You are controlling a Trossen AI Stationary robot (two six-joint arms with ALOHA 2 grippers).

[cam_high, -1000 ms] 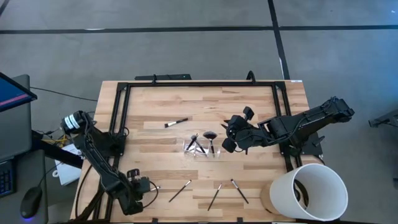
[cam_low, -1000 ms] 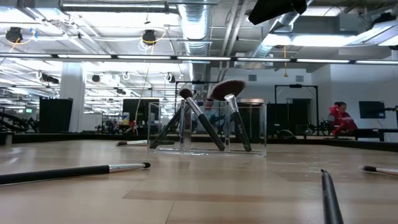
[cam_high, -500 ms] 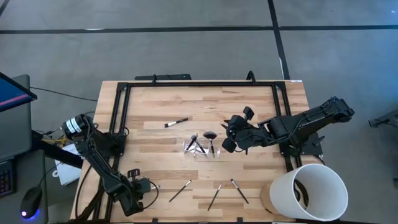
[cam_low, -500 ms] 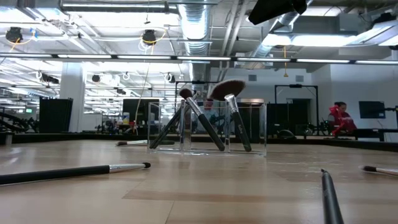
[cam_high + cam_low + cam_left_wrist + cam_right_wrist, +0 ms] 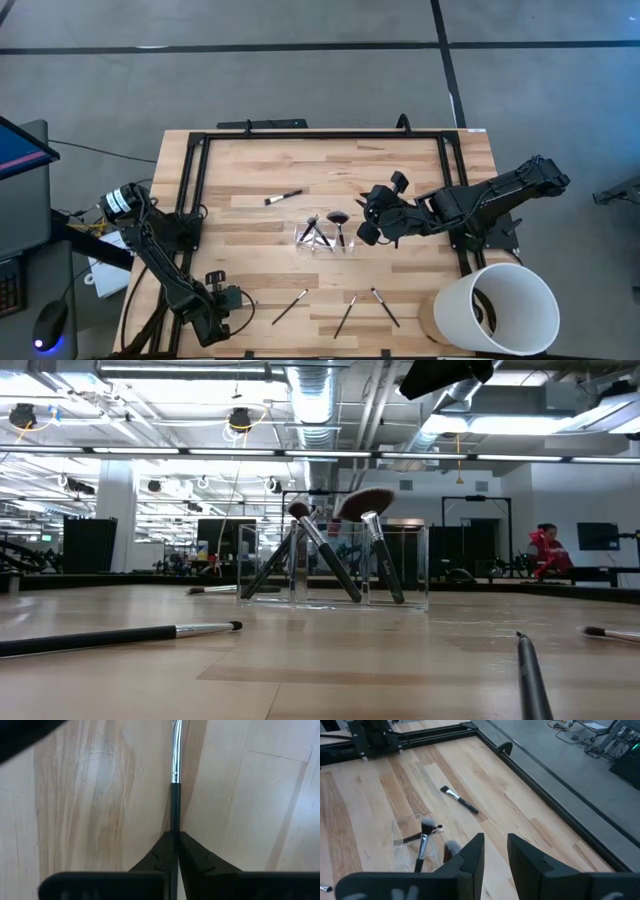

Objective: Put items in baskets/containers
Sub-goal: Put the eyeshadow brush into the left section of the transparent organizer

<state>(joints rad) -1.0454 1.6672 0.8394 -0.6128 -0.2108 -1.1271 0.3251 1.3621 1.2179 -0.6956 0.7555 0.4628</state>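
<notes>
My left gripper (image 5: 240, 300) is down at the table's near left, shut on a thin makeup brush (image 5: 175, 775) with a dark handle and a silver ferrule. The clear tray (image 5: 325, 238) stands mid-table. Several brushes (image 5: 330, 555) lean upright inside it, one with a wide dark head (image 5: 365, 503). My right gripper (image 5: 368, 224) hangs open above the table, just right of the tray, with nothing between its fingers (image 5: 495, 855). Loose brushes lie flat on the wood at the far side (image 5: 283, 197) and along the near side (image 5: 290, 306), (image 5: 345, 315), (image 5: 385, 307). My left gripper pinches the brush's dark handle (image 5: 174, 826) between its two fingers, a little behind the silver ferrule (image 5: 176, 755). The fingers come steeply from above and lie across the handle. The brush lies flat on the table, and the handle's other end is hidden under the gripper.
A large white bucket (image 5: 495, 305) stands at the near right corner. A black frame (image 5: 320, 135) runs along the table's far edge and both sides. In the low view a person in red (image 5: 548, 550) shows far behind the table.
</notes>
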